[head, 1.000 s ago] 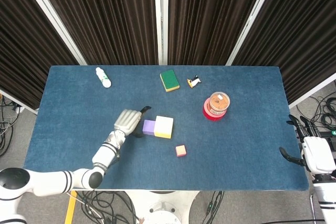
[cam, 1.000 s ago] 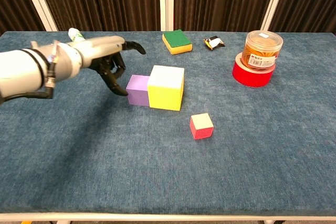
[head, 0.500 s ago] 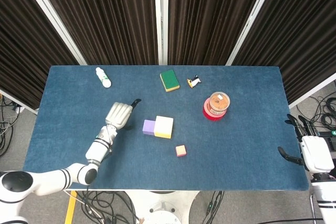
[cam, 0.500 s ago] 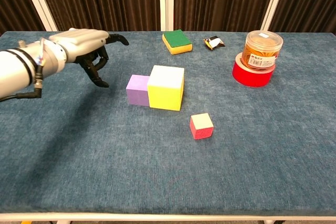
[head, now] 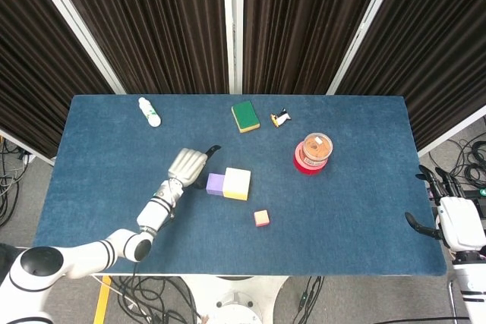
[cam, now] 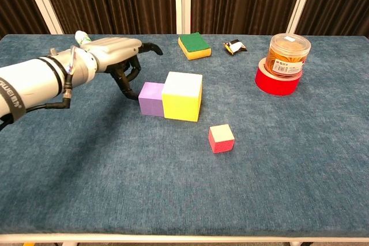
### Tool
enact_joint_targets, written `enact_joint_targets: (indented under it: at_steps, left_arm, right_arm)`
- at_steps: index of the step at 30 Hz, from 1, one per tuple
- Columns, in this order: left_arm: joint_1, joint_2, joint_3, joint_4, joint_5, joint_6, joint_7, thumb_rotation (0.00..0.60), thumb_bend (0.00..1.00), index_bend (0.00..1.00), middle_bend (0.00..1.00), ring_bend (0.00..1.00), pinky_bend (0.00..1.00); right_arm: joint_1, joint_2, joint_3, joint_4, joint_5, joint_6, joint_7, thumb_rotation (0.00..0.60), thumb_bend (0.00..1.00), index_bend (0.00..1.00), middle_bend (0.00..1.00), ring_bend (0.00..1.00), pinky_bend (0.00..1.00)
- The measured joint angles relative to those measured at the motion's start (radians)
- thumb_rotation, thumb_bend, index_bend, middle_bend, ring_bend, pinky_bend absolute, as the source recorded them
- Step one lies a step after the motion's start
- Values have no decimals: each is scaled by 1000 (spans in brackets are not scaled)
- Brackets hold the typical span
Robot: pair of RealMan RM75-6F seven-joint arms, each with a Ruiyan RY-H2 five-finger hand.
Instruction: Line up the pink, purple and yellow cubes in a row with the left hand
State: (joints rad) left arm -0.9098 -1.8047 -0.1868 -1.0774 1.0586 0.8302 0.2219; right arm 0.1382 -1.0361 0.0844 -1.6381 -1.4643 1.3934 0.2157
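Observation:
The purple cube [head: 216, 184] [cam: 151, 98] and the larger yellow cube [head: 237, 184] [cam: 183, 96] stand side by side, touching, near the table's middle. The small pink cube [head: 262, 218] [cam: 221, 137] lies apart, nearer the front and to the right of them. My left hand [head: 189, 165] [cam: 118, 56] hovers just behind and left of the purple cube, fingers spread and curved downward, holding nothing. My right hand [head: 446, 218] hangs off the table's right edge, fingers apart and empty.
A green sponge [head: 245, 116] [cam: 194, 45] and a small penguin toy [head: 282, 118] [cam: 234, 46] lie at the back. A jar on a red tape roll [head: 312, 154] [cam: 285, 64] stands at the right. A white bottle [head: 149, 111] lies at the back left.
My left hand pulled back to the left from the purple cube, then came back right toward it and now hovers just behind it. The cubes have not moved.

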Motion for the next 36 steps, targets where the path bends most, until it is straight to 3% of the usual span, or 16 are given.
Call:
enact_joint_targets:
  at_steps: [17, 25, 30, 36]
  left_arm:
    - [-15, -13, -26, 17, 7, -32, 11, 600, 87, 168, 856, 904, 953]
    - [54, 87, -17, -138, 29, 64, 9, 600, 86, 194, 854, 899, 952]
    - [105, 187, 23, -295, 170, 137, -68, 600, 96, 308, 891, 922, 981]
    - [100, 256, 103, -401, 399, 131, -184, 600, 166, 353, 921, 946, 1000]
  right_arm:
    - [-3, 5, 2, -6, 2, 3, -3, 600, 171, 23, 200, 0, 75]
    - [2, -1, 3, 3, -6, 1, 8, 600, 172, 23, 200, 0, 75]
    - [3, -4, 2, 6, -13, 2, 11, 600, 172, 23, 200, 0, 75]
    - [3, -4, 0, 0, -17, 5, 7, 600, 172, 20, 200, 0, 75]
